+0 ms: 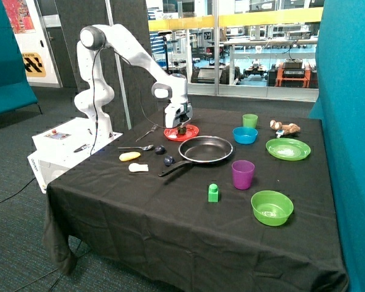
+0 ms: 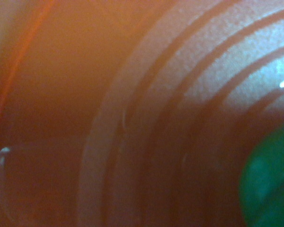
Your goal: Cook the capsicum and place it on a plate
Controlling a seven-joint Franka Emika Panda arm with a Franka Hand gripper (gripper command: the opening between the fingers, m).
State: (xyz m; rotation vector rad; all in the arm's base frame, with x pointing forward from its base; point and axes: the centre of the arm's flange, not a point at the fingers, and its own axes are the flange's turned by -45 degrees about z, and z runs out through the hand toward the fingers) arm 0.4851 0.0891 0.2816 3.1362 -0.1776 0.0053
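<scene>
The gripper point(image 1: 182, 129) is lowered straight down onto the red-orange plate point(image 1: 191, 132), which lies at the far side of the black table point(image 1: 170, 225), just beyond the frying pan point(image 1: 205, 149). A small dark lump, taken to be the capsicum point(image 1: 182, 129), is seen at the fingertips, resting on or just above the plate; whether it is clamped or released cannot be told from either view. In the outside view the whole arm is shown bent over the plate, while the capsicum is little more than a dark speck under the gripper. In the wrist view the picture is filled by the plate's ridged red-orange surface point(image 2: 146, 94) at very close range, and a rounded dark green shape, the capsicum point(image 2: 270, 184), is seen at one edge; the table and the other things are not shown there. The pan is seen empty, its handle pointing toward the near left. To the left of the pan two dark round pieces point(image 1: 164, 155), a yellow piece point(image 1: 129, 156), a pale piece point(image 1: 139, 167), a spoon point(image 1: 137, 147) and a fork point(image 1: 146, 132) are laid out. To the right a blue bowl point(image 1: 245, 135), a green cup point(image 1: 250, 120) and a lime-green plate point(image 1: 288, 149) are set, and nearer the front a purple cup point(image 1: 243, 174), a green block point(image 1: 213, 193) and a green bowl point(image 1: 272, 207) are found
</scene>
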